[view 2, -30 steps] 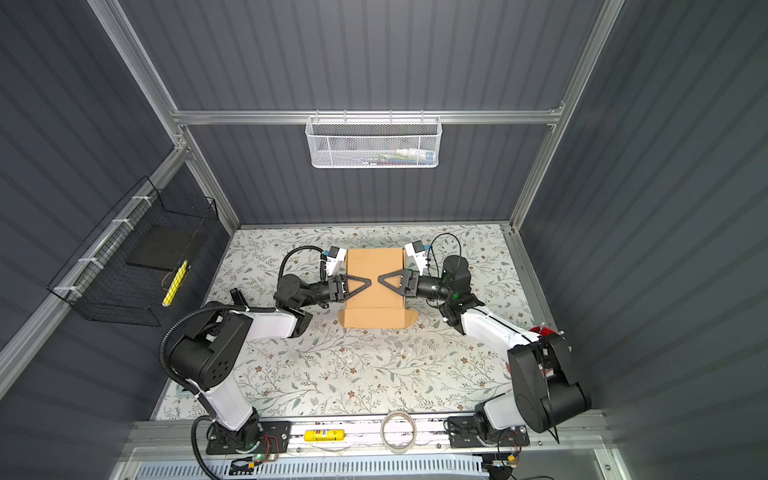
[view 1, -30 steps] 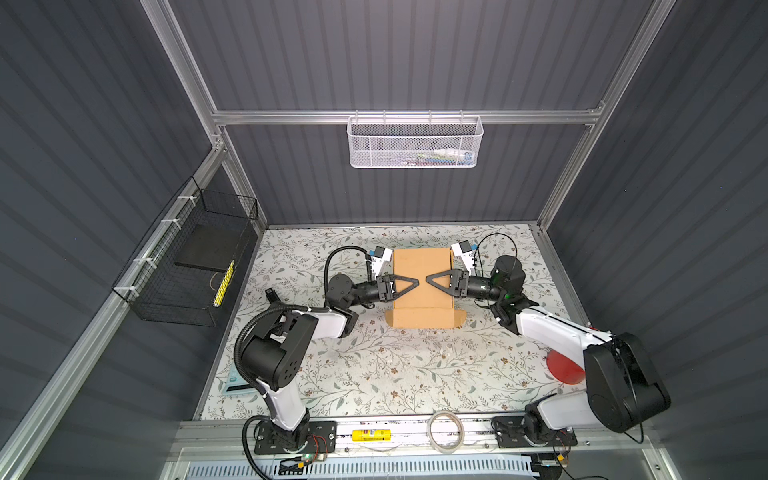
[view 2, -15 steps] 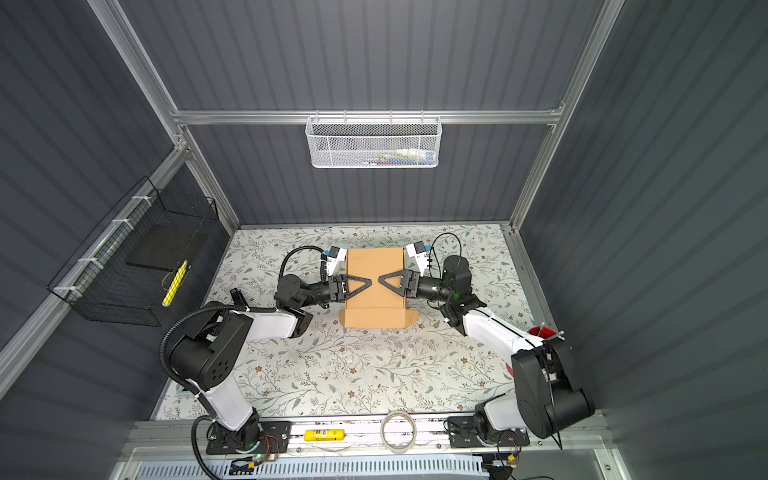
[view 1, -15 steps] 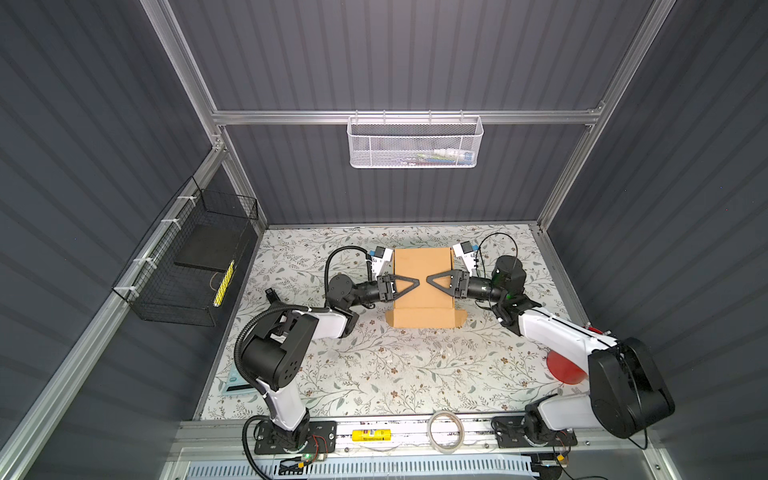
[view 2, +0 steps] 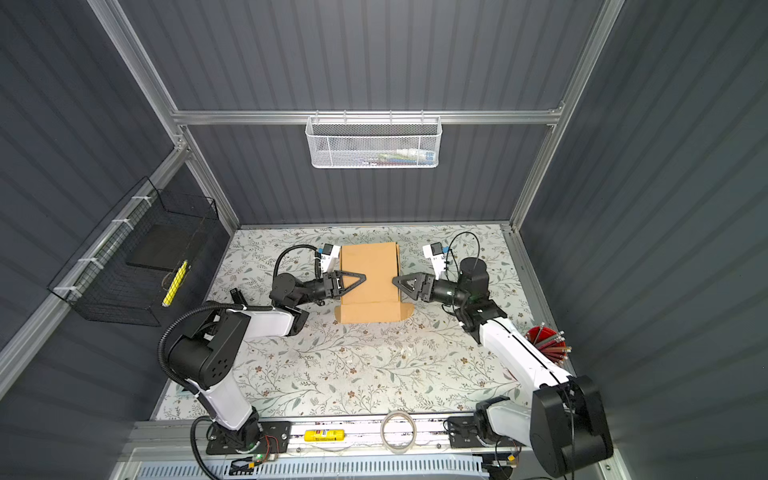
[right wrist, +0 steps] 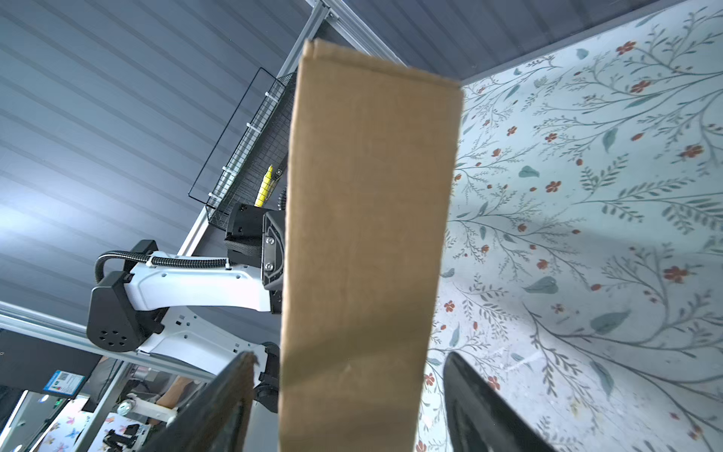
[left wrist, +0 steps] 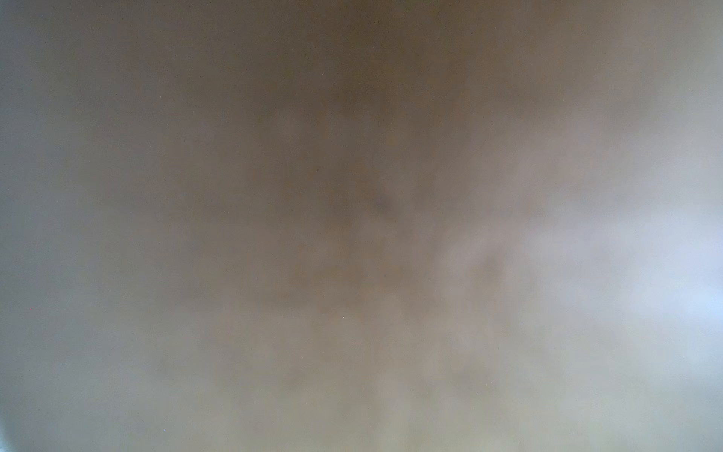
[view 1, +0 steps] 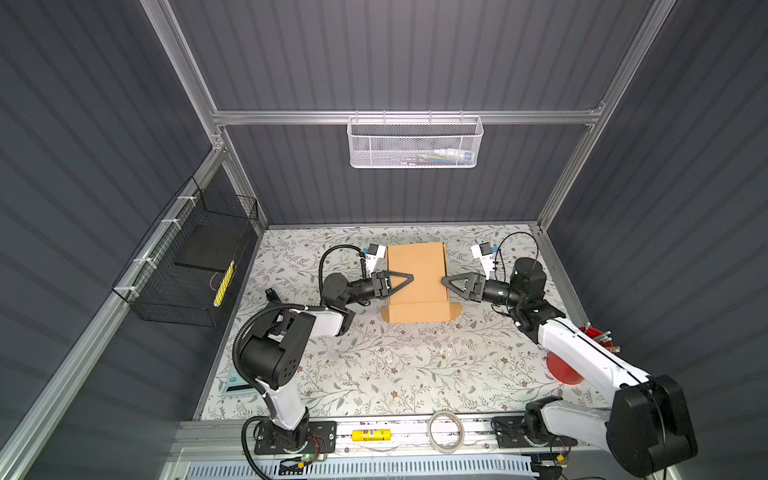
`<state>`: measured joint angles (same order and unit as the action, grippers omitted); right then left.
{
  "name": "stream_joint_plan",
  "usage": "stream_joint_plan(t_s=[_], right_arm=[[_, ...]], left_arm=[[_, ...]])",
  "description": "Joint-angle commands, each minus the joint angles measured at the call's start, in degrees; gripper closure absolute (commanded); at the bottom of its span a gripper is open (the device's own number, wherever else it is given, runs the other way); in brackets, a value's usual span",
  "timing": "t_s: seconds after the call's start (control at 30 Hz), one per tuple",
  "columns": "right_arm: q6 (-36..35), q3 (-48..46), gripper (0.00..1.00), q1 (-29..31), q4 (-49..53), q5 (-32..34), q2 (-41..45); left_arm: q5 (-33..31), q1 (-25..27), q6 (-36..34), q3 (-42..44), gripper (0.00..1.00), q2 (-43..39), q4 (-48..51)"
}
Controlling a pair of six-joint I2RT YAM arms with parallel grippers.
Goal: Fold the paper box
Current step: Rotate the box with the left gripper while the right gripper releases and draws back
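The paper box [view 1: 417, 270] [view 2: 368, 266] is a closed brown cardboard mailer at the back middle of the table, with a front flap [view 1: 419, 312] folded out low. My left gripper [view 1: 409, 277] [view 2: 361, 277] reaches in from the left. Its upper finger lies on the lid, its lower finger is hidden, and it is shut on the box's left side. The left wrist view is only a brown blur. My right gripper [view 1: 444, 279] [view 2: 395, 280] [right wrist: 348, 356] is at the box's right edge. It is open, and the box wall [right wrist: 367, 235] stands between its fingers with a gap on each side.
A white mesh basket [view 1: 413, 143] hangs on the back wall and a black wire basket [view 1: 195, 266] on the left wall. A red cup of pencils [view 2: 546, 338] stands at the right edge. A tape roll [view 1: 445, 428] and a yellow marker [view 1: 372, 435] lie on the front rail.
My right gripper has opened wider and drawn back to the right, from over the lid to the box's right edge. The left gripper and the box have shifted slightly to the left and back.
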<state>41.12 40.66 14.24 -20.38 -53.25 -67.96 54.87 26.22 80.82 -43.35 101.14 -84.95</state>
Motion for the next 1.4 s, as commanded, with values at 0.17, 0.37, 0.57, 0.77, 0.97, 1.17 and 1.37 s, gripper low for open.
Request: stream_joint_plan(t_s=[0.17,0.37,0.57,0.77,0.97,1.17,1.37], right_arm=[[-11.7,0.3,0.23,-1.2,13.5,6.0,6.8],[-18.1,-0.1,0.22,-1.2,19.1,12.7,11.6],[-22.2,-1.1,0.22,-1.2,21.0,17.2,14.2],[-25.5,-4.0,0.2,-1.2,17.2,18.8,15.6],[-29.1,-4.6,0.19,-1.2,16.5,19.2,14.6],[-31.2,-6.6,0.19,-1.2,14.2,18.3,14.1],[-34.3,-8.6,0.19,-1.1,14.1,17.4,15.8]], left_arm=[[0.7,-2.5,5.1,0.1,0.57,2.2,-2.8],[1.0,-4.6,9.6,-0.1,0.58,3.4,-2.7],[0.3,-6.2,15.8,-1.0,0.58,4.4,-2.7],[-1.3,-6.7,23.3,-1.3,0.59,6.3,-2.7],[-4.5,-6.7,31.0,-2.6,0.6,7.9,-2.6],[-5.7,-6.7,32.1,-2.9,0.6,6.3,5.6],[-4.0,-6.7,30.1,-2.6,0.6,2.1,19.8]])
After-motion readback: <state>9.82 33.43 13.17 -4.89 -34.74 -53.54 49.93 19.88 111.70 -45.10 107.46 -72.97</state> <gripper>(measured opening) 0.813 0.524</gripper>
